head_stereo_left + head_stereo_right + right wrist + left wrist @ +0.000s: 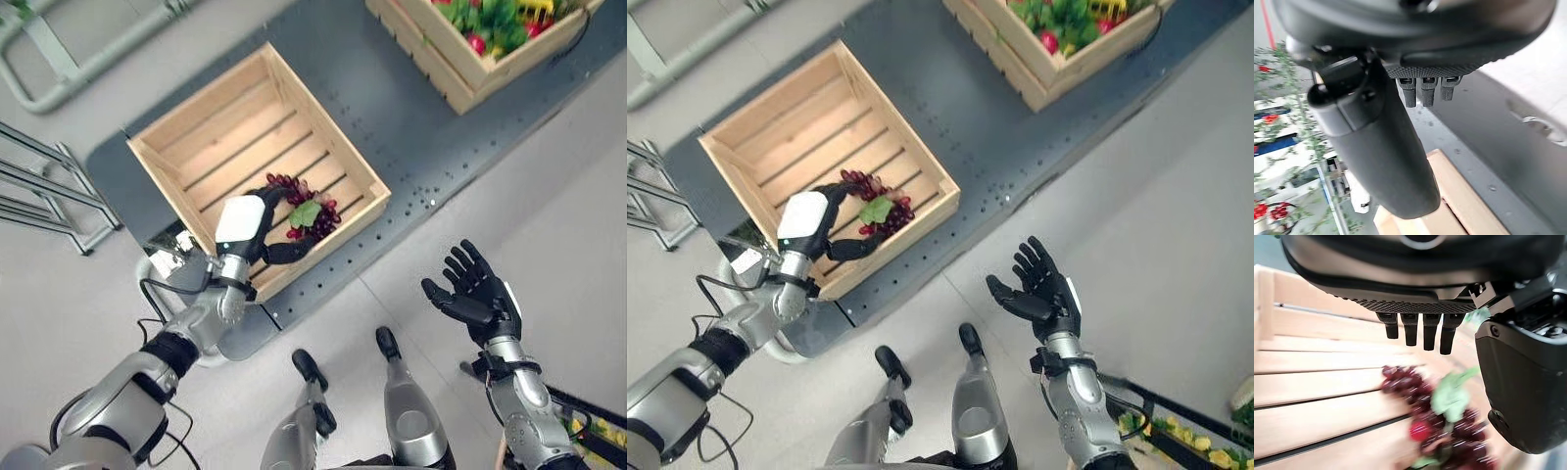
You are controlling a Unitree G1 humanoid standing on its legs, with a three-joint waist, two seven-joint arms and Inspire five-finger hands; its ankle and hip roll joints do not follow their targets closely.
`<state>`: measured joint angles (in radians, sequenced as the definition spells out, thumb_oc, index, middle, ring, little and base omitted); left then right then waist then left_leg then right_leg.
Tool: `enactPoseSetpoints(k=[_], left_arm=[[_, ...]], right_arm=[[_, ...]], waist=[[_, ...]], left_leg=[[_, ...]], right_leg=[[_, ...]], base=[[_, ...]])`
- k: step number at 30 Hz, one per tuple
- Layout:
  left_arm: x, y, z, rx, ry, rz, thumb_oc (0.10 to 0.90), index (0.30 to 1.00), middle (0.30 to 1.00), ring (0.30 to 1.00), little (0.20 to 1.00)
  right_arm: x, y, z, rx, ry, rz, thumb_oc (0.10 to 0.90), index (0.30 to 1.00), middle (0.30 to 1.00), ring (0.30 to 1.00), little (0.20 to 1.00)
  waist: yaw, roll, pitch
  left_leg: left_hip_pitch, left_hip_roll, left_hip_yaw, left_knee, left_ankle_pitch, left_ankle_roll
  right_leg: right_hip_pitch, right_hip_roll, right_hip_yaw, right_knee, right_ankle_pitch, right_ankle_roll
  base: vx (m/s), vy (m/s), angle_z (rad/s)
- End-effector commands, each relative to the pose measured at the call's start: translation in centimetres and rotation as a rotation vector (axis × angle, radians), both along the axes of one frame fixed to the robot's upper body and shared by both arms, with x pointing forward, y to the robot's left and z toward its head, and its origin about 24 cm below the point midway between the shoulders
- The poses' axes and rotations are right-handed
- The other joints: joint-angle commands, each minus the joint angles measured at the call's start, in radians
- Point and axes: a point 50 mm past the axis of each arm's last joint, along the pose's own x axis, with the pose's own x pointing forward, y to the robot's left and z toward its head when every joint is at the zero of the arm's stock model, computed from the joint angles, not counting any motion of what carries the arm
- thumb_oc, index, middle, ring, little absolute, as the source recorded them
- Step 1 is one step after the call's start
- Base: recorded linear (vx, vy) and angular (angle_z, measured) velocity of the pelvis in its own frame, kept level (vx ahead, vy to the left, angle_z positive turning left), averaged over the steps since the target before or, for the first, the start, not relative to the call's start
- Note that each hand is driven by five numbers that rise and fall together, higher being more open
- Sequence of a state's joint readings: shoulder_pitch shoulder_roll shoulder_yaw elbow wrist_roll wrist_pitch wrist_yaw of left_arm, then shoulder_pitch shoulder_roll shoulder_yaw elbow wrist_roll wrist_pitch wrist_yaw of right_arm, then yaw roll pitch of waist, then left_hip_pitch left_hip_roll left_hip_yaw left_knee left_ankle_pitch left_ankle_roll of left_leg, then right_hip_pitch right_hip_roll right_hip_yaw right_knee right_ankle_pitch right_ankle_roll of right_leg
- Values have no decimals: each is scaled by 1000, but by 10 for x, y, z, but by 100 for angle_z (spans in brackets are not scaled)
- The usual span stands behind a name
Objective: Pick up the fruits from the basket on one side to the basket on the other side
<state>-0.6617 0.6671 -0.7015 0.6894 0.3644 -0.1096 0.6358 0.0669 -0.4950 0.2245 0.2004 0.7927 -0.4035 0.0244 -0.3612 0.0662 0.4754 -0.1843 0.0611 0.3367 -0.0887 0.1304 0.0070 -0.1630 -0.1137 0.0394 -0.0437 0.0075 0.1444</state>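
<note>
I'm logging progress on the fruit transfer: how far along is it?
Done: nothing clearly delivered besides the grape bunch now in the near crate. In hand: the left hand is open around the grapes. The right hand hovers open. Left: the far crate holds more produce.

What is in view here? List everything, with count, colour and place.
near crate: one, pale wood, on the mat before the left arm
grape bunch: one, dark red with a green leaf, on the near crate's slats
far crate: one, pale wood, further along the mat to the right
mixed produce: several, green, red and yellow, in the far crate
mat: one, dark grey, under both crates
metal rack: one, grey, left of the near crate
left hand: dark, over the grapes, fingers clear of them
right hand: dark, open, above the pale floor
</note>
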Motion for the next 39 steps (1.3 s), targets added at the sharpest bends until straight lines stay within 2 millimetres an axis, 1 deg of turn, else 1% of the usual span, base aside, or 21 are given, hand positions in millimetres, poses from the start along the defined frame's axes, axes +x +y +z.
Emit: enactPoseSetpoints(k=[1, 3, 4, 5, 9, 10, 14, 19, 22, 25, 26, 28, 32, 33, 34, 39], left_arm=[[16, 25, 66, 107, -280, 111, 800, 900, 900, 900, 900], [20, 29, 78, 161, -331, 144, 800, 900, 900, 900, 900], [20, 30, 80, 164, -342, 152, 800, 900, 900, 900, 900], [22, 31, 87, 173, -373, 173, 800, 900, 900, 900, 900], [24, 35, 95, 159, -429, 215, 800, 900, 900, 900, 900], [24, 35, 101, 138, -469, 235, 800, 900, 900, 900, 900], [26, 36, 108, 118, -520, 267, 800, 900, 900, 900, 900], [32, 31, 115, 221, -492, 270, 800, 900, 900, 900, 900], [38, 23, 120, 368, -446, 248, 800, 900, 900, 900, 900], [42, 16, 122, 478, -414, 227, 800, 900, 900, 900, 900], [44, 10, 123, 533, -402, 216, 800, 900, 900, 900, 900], [45, 6, 126, 578, -399, 210, 800, 900, 900, 900, 900], [46, 3, 132, 641, -451, 224, 800, 900, 900, 900, 900], [46, 1, 133, 651, -467, 223, 800, 900, 900, 900, 900], [46, -1, 137, 666, -501, 216, 800, 900, 900, 900, 900], [46, -8, 141, 704, -561, 158, 800, 900, 900, 900, 900]], right_arm=[[7, -3, 44, -13, -277, 28, 800, 900, 900, 900, 900], [9, -3, 47, -8, -294, 22, 800, 900, 900, 900, 900], [9, -2, 48, -8, -297, 21, 800, 900, 900, 900, 900], [10, -1, 50, -4, -305, 21, 800, 900, 900, 900, 900], [11, 2, 52, 3, -312, 22, 800, 900, 900, 900, 900], [11, 4, 52, 9, -317, 22, 800, 900, 900, 900, 900], [13, 9, 52, 27, -327, 25, 800, 900, 900, 900, 900], [18, 15, 56, 44, -339, 27, 800, 900, 900, 900, 900], [21, 16, 59, 48, -344, 34, 800, 900, 900, 900, 900], [22, 15, 59, 49, -342, 35, 800, 900, 900, 900, 900], [23, 15, 59, 52, -341, 35, 800, 900, 900, 900, 900], [24, 14, 58, 51, -342, 32, 800, 900, 900, 900, 900], [24, 14, 58, 56, -345, 31, 800, 900, 900, 900, 900], [24, 14, 58, 61, -341, 29, 800, 900, 900, 900, 900], [24, 15, 56, 66, -342, 31, 800, 900, 900, 900, 900], [23, 18, 55, 76, -349, 43, 800, 900, 900, 900, 900]], waist=[[7, -37, -45], [7, -39, -28], [7, -40, -25], [6, -43, -15], [4, -50, -3], [5, -54, 5], [8, -66, 19], [9, -75, 35], [2, -77, 43], [-3, -77, 45], [-7, -75, 45], [-9, -72, 45], [-16, -68, 45], [-18, -66, 45], [-20, -68, 45], [-25, -72, 45]], left_leg=[[18, 90, 7, 121, -69, -76], [0, 90, 5, 124, -67, -78], [-3, 90, 5, 124, -65, -79], [-13, 89, 5, 128, -65, -79], [-26, 91, 5, 138, -66, -79], [-33, 92, 4, 143, -67, -79], [-49, 98, 3, 154, -68, -80], [-67, 102, 2, 163, -66, -83], [-73, 104, 7, 175, -70, -83], [-77, 106, 13, 182, -74, -84], [-81, 106, 14, 187, -74, -84], [-85, 105, 18, 188, -74, -85], [-103, 106, 25, 200, -75, -86], [-93, 105, 16, 201, -95, -94], [-96, 106, 19, 199, -94, -95], [-100, 108, 26, 190, -89, -98]], right_leg=[[-188, 23, -20, 168, 47, -52], [-205, 22, -24, 169, 53, -52], [-208, 22, -25, 170, 55, -52], [-216, 24, -27, 172, 56, -52], [-223, 25, -29, 176, 56, -53], [-228, 26, -32, 179, 56, -54], [-237, 30, -39, 184, 56, -55], [-245, 33, -45, 185, 61, -56], [-250, 33, -44, 191, 61, -56], [-254, 32, -46, 194, 60, -55], [-257, 31, -44, 194, 62, -55], [-261, 29, -45, 191, 64, -54], [-277, 27, -43, 195, 65, -56], [-264, 26, -45, 196, 47, -49], [-267, 26, -45, 192, 49, -49], [-274, 31, -47, 189, 53, -49]], base=[[-29, -9, 4], [-51, -8, 8], [-54, -7, 7], [-32, -9, 4], [-10, -8, 2], [0, 0, 0], [-7, -52, 0], [-2, -21, 0], [0, 0, 0], [11, -3, 0], [35, -9, 0], [17, -4, 0], [21, 6, -1], [78, 17, -1], [69, 13, 1], [0, 0, 0]])
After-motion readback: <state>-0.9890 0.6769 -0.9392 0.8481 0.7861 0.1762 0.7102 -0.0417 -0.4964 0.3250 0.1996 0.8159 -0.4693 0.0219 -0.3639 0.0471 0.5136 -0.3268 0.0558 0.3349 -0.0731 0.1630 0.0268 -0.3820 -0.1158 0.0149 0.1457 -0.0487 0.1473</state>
